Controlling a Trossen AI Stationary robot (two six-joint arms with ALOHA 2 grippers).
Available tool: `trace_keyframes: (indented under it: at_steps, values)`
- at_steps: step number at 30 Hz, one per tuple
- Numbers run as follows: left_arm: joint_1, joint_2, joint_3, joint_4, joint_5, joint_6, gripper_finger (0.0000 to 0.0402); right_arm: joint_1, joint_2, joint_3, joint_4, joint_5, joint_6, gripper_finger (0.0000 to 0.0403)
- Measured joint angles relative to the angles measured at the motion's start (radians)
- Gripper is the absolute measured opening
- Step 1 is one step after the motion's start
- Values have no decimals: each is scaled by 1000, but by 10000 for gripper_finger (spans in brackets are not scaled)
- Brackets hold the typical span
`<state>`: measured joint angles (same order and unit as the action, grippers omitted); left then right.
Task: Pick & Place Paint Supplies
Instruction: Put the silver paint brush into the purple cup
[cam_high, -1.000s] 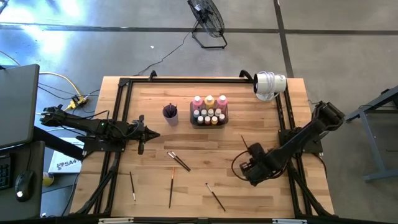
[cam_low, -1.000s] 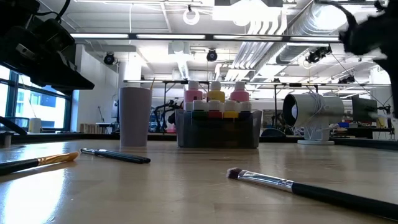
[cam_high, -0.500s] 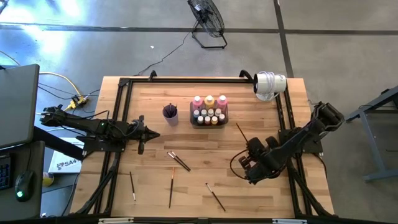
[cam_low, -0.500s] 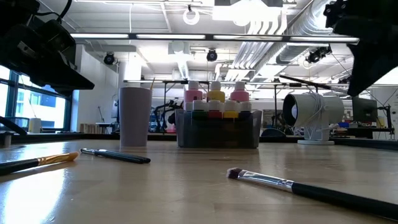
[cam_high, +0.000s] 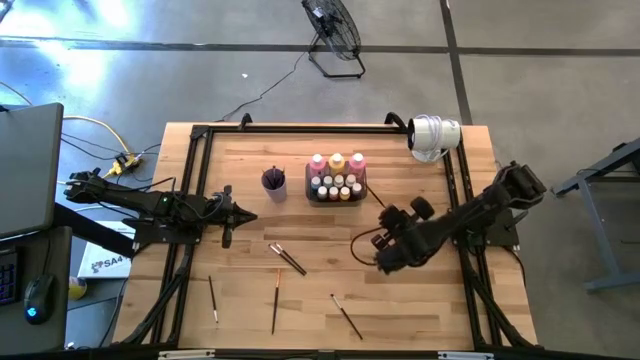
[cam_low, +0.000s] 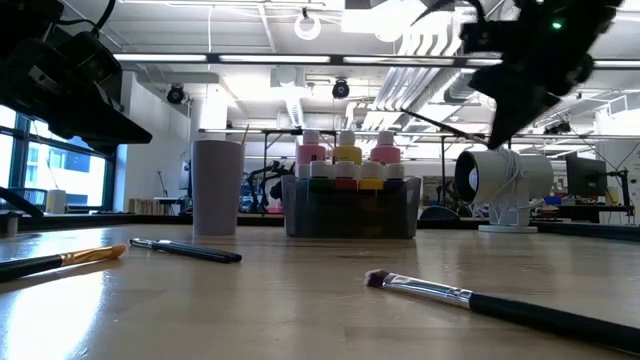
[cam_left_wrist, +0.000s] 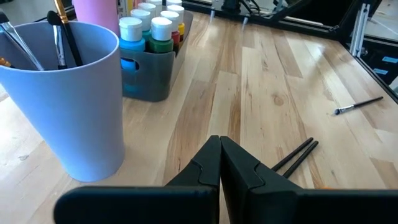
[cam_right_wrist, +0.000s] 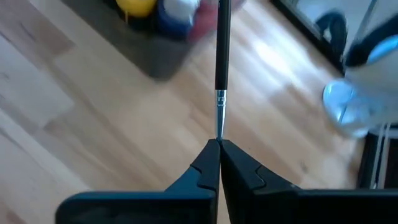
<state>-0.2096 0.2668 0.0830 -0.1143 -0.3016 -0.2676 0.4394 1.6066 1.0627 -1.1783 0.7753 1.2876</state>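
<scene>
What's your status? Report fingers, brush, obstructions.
Right gripper shut on a paintbrush, raised beside the bottle tray. Left gripper shut, empty, by the purple cup. Nothing blocking the way to the cup.

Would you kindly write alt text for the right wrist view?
The right gripper is shut on the bristle end of a thin dark-handled paintbrush, held above the light wooden table. The brush points toward a dark grey tray of blurred paint bottles.

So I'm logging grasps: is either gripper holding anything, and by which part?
The right gripper is shut on a paintbrush, pinching it at the bristle end below the metal ferrule. The left gripper is shut on nothing.
</scene>
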Motion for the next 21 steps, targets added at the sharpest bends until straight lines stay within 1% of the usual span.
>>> trace_keyframes:
  at_steps: [3, 6, 11, 14, 16, 19, 21]
  values:
    - [0, 0, 0, 0, 0, 0, 0, -32, 0, 48, 10, 27, -93, 3]
    - [0, 0, 0, 1, 0, 0, 0, -53, 0, 114, 43, 87, -206, 3]
    - [0, 0, 0, 1, 0, 0, 0, -88, 5, 202, 191, 165, -484, 3]
    - [0, 0, 0, 0, 0, 0, 0, -116, 5, 208, 338, 183, -682, 3]
    - [0, 0, 0, 0, 0, 0, 0, -133, 6, 207, 407, 195, -799, 3]
    - [0, 0, 0, 0, 0, 0, 0, -170, 17, 208, 486, 198, -918, 3]
    - [0, 0, 0, 0, 0, 0, 0, -190, 23, 206, 499, 196, -981, 3]
